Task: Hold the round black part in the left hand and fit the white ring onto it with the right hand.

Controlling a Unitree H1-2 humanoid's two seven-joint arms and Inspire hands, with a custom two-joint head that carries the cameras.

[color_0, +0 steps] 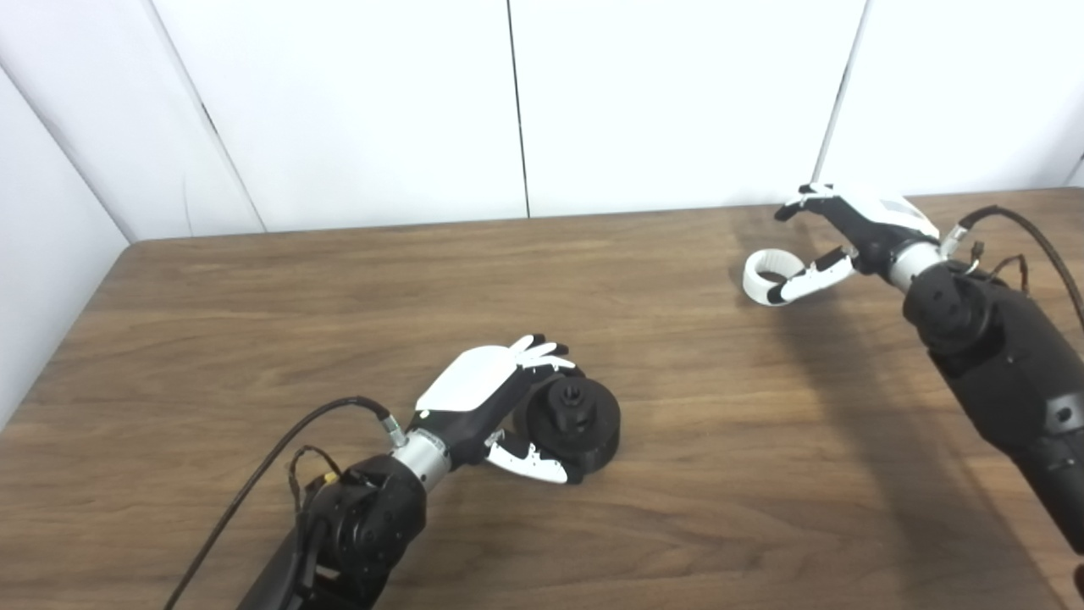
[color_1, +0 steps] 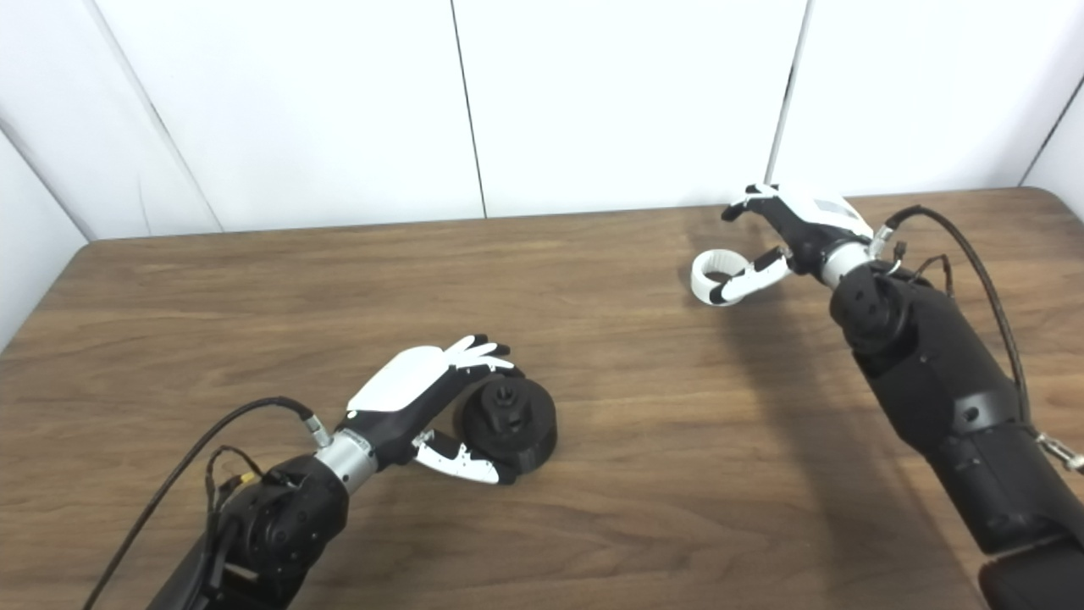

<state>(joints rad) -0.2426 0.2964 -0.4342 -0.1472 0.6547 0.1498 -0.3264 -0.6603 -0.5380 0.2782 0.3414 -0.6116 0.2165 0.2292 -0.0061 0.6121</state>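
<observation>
The round black part [color_0: 577, 421] rests on the wooden table [color_0: 254, 322] near its front middle, with a raised hub on top. My left hand [color_0: 483, 391] is cupped around the part's left side. Its fingers [color_0: 542, 349] reach along the far edge and its thumb [color_0: 529, 462] lies against the near edge; the hand is not closed. The white ring [color_0: 750, 280] lies flat on the table at the far right. My right hand [color_0: 847, 233] is open over it, thumb at the ring's near rim, fingers raised above and apart.
White wall panels stand behind the table's far edge. Cables run along both forearms [color_0: 999, 339]. Bare tabletop separates the black part from the ring.
</observation>
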